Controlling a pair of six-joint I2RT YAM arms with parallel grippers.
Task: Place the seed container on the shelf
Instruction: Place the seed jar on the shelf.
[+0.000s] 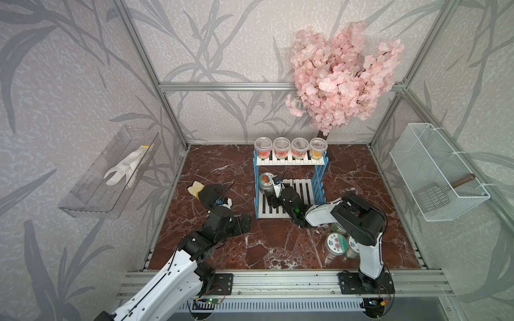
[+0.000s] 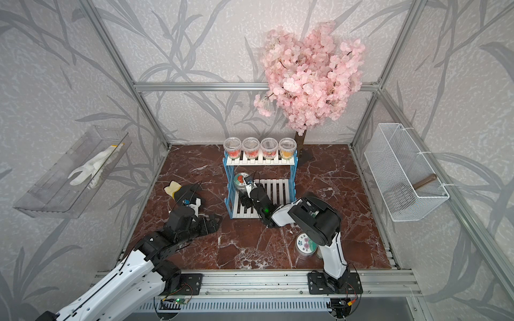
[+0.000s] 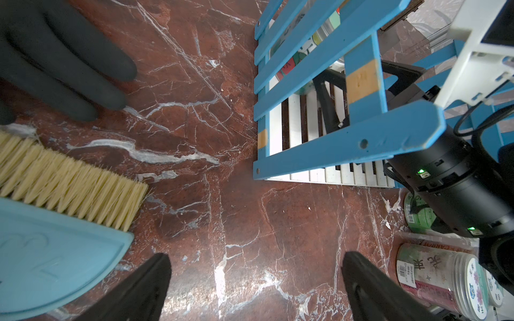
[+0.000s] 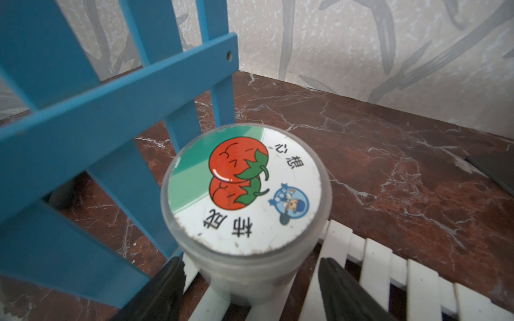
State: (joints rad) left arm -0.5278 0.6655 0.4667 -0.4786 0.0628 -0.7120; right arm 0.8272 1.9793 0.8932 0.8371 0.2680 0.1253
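Straddling seed container (image 4: pixel 246 191) with right gripper (image 4: pixel 251 261), jaws apart, gaps on both sides, not gripping | seed container upright on shelf (image 1: pixel 303 189) lower board, left rear corner | left gripper (image 3: pixel 256 257) spread wide, empty, above marble floor (image 3: pixel 222 211)

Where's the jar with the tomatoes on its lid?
In both top views the tomato jar stands on the shelf's lower board, at its left end by the blue frame, between the right gripper's open jaws.

In both top views you look down on the shelf (image 1: pixel 319 182) (image 2: pixel 291 180) from high before its front. The left wrist camera faces its side, low and near; the right one sits inside. All share its lower board (image 1: pixel 304 191).
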